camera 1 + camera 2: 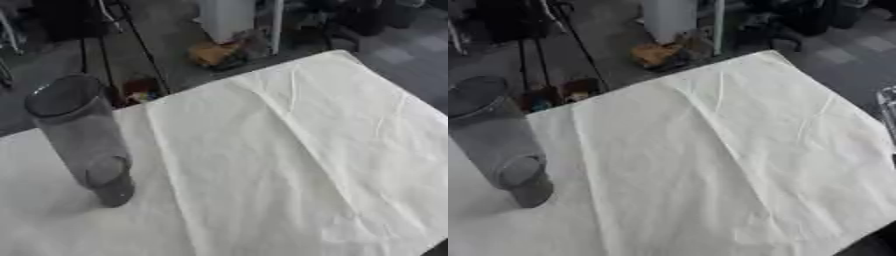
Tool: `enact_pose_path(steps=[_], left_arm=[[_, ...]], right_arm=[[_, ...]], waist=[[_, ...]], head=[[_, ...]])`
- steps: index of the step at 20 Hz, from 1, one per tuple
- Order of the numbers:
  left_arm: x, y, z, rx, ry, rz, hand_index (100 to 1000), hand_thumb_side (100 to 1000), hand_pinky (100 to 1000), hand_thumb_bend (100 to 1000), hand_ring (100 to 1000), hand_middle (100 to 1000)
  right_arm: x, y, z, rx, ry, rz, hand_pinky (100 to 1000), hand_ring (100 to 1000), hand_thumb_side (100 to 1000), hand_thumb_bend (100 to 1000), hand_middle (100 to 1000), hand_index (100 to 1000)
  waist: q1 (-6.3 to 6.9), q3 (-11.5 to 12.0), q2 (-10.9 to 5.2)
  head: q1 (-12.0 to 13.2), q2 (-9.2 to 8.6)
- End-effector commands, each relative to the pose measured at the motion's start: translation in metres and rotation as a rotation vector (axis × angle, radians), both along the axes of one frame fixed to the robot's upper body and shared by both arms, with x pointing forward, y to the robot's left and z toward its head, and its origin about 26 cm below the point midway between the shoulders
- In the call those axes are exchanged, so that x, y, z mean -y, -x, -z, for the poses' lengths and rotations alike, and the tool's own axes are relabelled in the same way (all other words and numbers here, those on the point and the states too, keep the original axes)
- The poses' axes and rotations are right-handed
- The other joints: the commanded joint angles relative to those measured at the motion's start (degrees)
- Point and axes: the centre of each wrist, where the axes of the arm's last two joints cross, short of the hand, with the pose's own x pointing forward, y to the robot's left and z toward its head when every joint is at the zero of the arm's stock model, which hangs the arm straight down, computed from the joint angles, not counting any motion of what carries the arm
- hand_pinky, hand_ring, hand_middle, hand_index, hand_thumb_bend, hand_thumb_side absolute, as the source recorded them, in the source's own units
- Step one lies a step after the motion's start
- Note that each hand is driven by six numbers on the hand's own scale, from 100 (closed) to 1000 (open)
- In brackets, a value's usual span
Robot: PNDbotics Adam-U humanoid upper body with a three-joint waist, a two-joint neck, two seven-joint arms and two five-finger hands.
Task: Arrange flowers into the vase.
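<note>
A tall clear glass vase [80, 135] stands upright at the left of a table covered by a creased white cloth [289, 165]. I see nothing inside the vase. No flowers show in either eye view. Part of my right hand shows at the right edge of the right eye view.
The table's far edge runs diagonally from lower left to upper right, with the floor beyond it. On the floor lie tripod legs [131, 40], a brown object [213, 52] and a white post [226, 17]. Part of my right hand shows at the right edge.
</note>
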Motion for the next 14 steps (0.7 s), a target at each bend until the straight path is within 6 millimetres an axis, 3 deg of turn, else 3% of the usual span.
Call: enact_pose_path(steps=[1, 14], left_arm=[[0.000, 0.009, -0.009, -0.008, 0.012, -0.023, 100, 544, 100, 202, 100, 100], [-0.003, 0.015, 0.002, -0.021, -0.012, 0.019, 100, 543, 100, 200, 100, 100]], right_arm=[[-0.002, 0.005, -0.010, 0.028, 0.016, -0.010, 781, 892, 1000, 100, 856, 908], [-0.001, 0.005, -0.008, 0.028, 0.004, -0.005, 784, 893, 1000, 100, 856, 908]], waist=[[-0.36, -0.06, -1.13], [-0.51, 0.69, -0.86]], head=[[-0.71, -0.94], [-2.67, -1.50]])
